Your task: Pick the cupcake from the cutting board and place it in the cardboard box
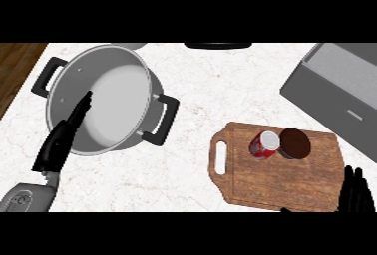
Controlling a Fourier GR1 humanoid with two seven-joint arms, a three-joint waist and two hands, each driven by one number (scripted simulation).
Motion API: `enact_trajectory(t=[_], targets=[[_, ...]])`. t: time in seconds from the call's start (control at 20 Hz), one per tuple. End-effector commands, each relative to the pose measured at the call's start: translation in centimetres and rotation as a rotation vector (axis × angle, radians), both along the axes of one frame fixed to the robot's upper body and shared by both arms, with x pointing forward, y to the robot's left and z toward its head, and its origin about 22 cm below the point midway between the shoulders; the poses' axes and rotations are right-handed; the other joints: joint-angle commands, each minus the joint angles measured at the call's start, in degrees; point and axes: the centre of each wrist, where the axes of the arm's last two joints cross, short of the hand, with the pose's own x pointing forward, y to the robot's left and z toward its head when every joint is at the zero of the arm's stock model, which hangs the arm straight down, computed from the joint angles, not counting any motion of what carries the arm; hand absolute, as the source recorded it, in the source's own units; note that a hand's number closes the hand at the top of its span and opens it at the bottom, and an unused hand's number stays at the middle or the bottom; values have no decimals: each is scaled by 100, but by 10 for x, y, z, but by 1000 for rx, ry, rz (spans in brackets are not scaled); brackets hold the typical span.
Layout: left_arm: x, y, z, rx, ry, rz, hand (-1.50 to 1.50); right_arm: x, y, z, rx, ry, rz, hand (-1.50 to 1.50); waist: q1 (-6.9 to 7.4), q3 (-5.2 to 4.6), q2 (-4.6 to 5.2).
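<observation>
Cupcake [281, 144] stands upright on the wooden cutting board [294, 179], probably light and crushable; take its red wrapper sides. Right hand [355, 191] waits straight-fingered at the board's near corner, holding nothing; left hand [63, 139] rests open over the steel pot [103, 99]. Grey box [335, 92] sits just beyond, path unobstructed.

I have a single view, from my head, looking steeply down at the white marbled counter top [213, 84]. It sits close enough that the grey steel pot with black handles [103, 99] and the brown wooden cutting board [283, 169] fill much of it.
</observation>
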Motion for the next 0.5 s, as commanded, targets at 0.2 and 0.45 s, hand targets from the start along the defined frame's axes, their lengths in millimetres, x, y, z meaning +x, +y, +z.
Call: enact_trajectory(t=[0.2,0.45], targets=[[-2,8,-28,-17,92,17,0,37,0,6,-79,-18,-16,-150,-58,-77,62],[-4,-3,-29,-9,73,6,0,55,4,-9,-47,52,9,-150,-48,-74,57]])
